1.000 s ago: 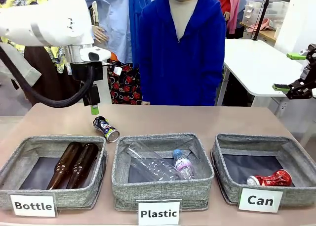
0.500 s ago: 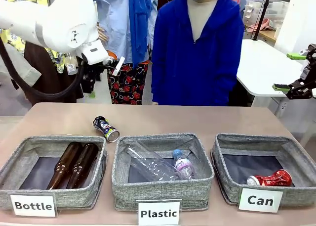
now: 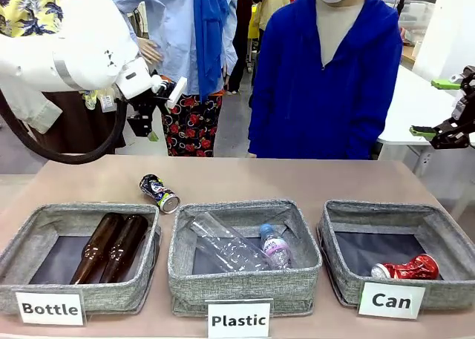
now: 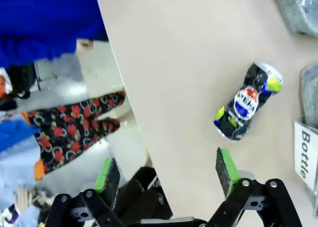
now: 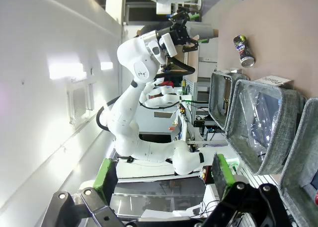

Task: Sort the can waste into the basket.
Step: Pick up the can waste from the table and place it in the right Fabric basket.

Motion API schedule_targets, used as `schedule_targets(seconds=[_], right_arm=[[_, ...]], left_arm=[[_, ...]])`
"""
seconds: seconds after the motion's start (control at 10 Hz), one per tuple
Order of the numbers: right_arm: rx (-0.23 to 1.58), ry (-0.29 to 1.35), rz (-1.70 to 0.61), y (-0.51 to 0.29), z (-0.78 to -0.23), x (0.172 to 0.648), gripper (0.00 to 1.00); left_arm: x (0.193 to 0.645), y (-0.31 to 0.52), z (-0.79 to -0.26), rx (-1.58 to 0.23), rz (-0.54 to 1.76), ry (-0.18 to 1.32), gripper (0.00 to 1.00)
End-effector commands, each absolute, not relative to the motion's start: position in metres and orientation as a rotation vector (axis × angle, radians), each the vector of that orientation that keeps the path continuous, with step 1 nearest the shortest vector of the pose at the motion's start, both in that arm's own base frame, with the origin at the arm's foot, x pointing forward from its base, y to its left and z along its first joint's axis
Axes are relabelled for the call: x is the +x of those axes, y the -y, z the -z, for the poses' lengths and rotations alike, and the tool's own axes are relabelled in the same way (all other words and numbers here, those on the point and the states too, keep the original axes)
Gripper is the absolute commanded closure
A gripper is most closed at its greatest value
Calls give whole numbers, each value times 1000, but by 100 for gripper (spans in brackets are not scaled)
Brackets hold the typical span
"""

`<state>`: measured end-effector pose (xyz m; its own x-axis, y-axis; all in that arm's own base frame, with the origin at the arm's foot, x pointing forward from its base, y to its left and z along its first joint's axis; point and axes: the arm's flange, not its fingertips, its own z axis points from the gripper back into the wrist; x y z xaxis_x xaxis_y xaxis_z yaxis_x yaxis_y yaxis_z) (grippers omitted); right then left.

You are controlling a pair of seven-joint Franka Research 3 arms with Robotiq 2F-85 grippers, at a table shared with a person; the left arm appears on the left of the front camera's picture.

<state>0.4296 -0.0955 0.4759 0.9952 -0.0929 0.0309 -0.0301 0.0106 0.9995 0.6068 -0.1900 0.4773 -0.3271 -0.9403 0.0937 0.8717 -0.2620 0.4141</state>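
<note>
While the left gripper (image 3: pixel 151 121) is hanging released and empty above the far part of the table (image 3: pixel 297 177), the dark can (image 3: pixel 159 193) is lying on its side on the bare tabletop, below the fingers and a little nearer the baskets. In the left wrist view the can (image 4: pixel 247 102) is sitting ahead of the gripper (image 4: pixel 166 170) and off to one side of the fingers, not between them. Its long axis is running diagonally - silver end toward the Plastic basket (image 3: pixel 245 205), other end toward the far left.

The right gripper (image 3: pixel 436 107) is also standing open, holding nothing, raised at the table's right edge and well apart from the can. The left arm is judged the nearer.

The crushed red can (image 3: pixel 407 268) is already lying in the Can basket (image 3: pixel 338 276); the dark one is not yet sorted.

Open tabletop is lying on the can's far side and to its right. On the near side it is resting just beside the rims of the Bottle basket (image 3: pixel 82 209) and the Plastic basket, so descent room is tighter there. The carry will be crossing over the Plastic basket - a person (image 3: pixel 326 94) is standing at the far edge.
</note>
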Motion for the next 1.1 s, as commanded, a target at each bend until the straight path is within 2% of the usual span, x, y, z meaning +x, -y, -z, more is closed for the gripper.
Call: schedule_targets(seconds=[0.0,0.3,0.4,0.7,1.0], right_arm=[[1557,100,24,98,-478,430,0],[1557,100,24,98,-478,430,0],[1557,100,24,98,-478,430,0],[1557,100,24,98,-478,430,0],[1557,100,24,98,-478,430,0]], left_arm=[[602,190,-480,251,1811,424,0],[607,187,-480,240,1824,438,0],[613,188,-469,154,1946,357,0],[597,186,-434,-3,2120,256,0],[578,193,-385,22,2158,235,0]])
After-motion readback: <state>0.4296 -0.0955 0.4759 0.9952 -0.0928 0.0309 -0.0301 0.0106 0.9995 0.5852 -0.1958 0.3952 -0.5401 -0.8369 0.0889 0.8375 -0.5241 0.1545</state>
